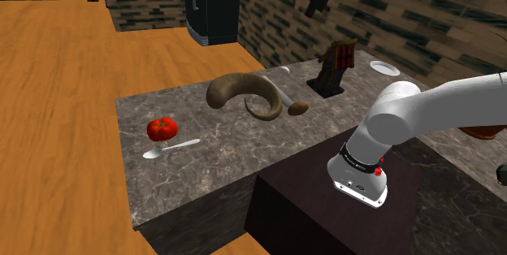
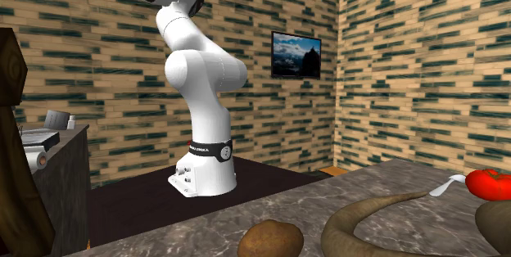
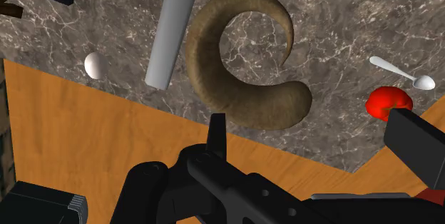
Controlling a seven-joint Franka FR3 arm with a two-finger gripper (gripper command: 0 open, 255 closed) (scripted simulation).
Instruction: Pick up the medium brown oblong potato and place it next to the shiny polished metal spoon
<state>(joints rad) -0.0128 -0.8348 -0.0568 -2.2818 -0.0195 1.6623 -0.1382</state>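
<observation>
Partly off-frame: brown potato.

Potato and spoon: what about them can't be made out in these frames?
Potato: bottom edge clips it in the second exterior view; top edge leaves only a sliver in the wrist view.
Spoon: one end behind the tomato in the second exterior view.
Tomato: cut by that view's right edge.
</observation>
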